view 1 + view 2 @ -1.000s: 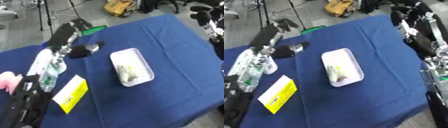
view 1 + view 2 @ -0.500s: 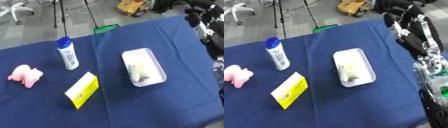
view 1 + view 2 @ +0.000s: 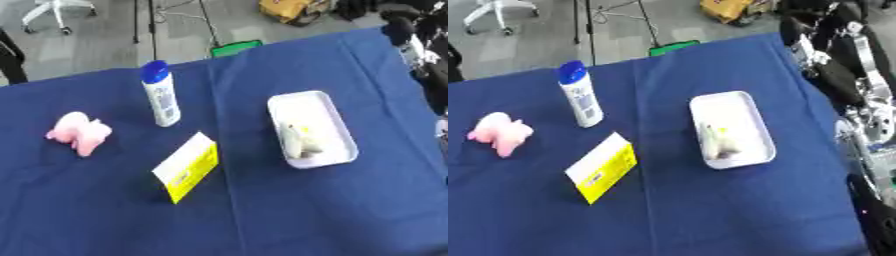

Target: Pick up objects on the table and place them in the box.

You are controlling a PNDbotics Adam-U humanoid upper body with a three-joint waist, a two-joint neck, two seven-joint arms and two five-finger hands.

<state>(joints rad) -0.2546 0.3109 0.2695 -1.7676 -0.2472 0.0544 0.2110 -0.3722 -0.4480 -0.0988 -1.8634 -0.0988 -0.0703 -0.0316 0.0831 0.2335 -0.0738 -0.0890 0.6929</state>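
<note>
We see one table covered in a dark blue cloth (image 3: pixel 289 220), filling most of both views and lying askew. On it sit four things, one of each kind.

Our right arm (image 3: pixel 859 65), black with silver joints, comes down the right edge of the right eye view. Our right hand (image 3: pixel 798 30) shows near the upper right, over the far right corner of the table, well apart from everything on the cloth. It is dark and blurred, so we cannot tell whether its fingers are straight or curled. We see no left hand in either view.

The one white rectangular tray-like box (image 3: pixel 337 125) lies right of centre, its long side running away from us. Inside it, toward the near end, lies one pale lumpy object with a touch of yellow (image 3: pixel 297 142); we cannot make out what it is.

The one yellow and white cardboard carton (image 3: pixel 186 167) stands near the middle, left of the box and apart from it.

The one white plastic bottle with a blue cap (image 3: pixel 161 95) stands upright behind the carton.

The one pink soft toy (image 3: pixel 79 132) lies at the far left, apart from the bottle and carton.
</note>
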